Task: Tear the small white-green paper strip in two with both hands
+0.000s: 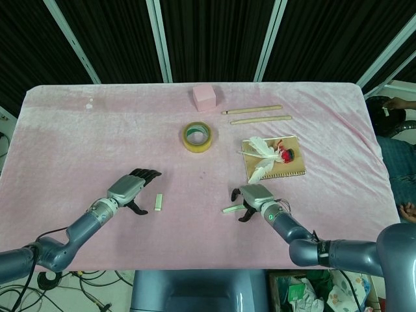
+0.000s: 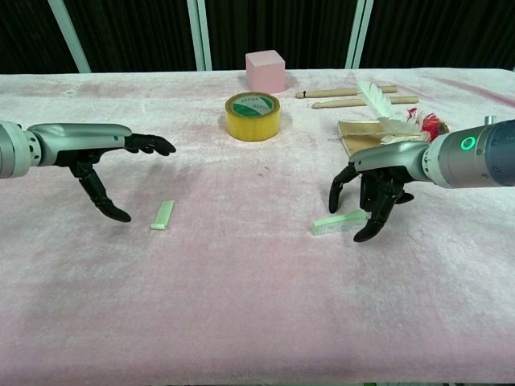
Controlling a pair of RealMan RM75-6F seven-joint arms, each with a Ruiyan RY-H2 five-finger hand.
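Observation:
The white-green paper strip lies in two pieces on the pink tablecloth. One piece (image 1: 158, 202) (image 2: 162, 215) lies flat just right of my left hand (image 1: 132, 188) (image 2: 105, 153), which hovers open with fingers stretched forward and thumb pointing down, apart from the paper. The other piece (image 1: 232, 208) (image 2: 338, 224) stands up off the cloth with its right end at the fingers of my right hand (image 1: 252, 199) (image 2: 378, 189). That hand is arched over it, fingers spread and pointing down at the cloth. I see no clear pinch on the paper.
A yellow tape roll (image 1: 197, 136) (image 2: 253, 115) sits mid-table with a pink cube (image 1: 204, 97) (image 2: 266, 70) behind it. Two wooden sticks (image 1: 257, 114) (image 2: 354, 97) and a notebook with a feather (image 1: 273, 158) (image 2: 378, 121) lie behind the right hand.

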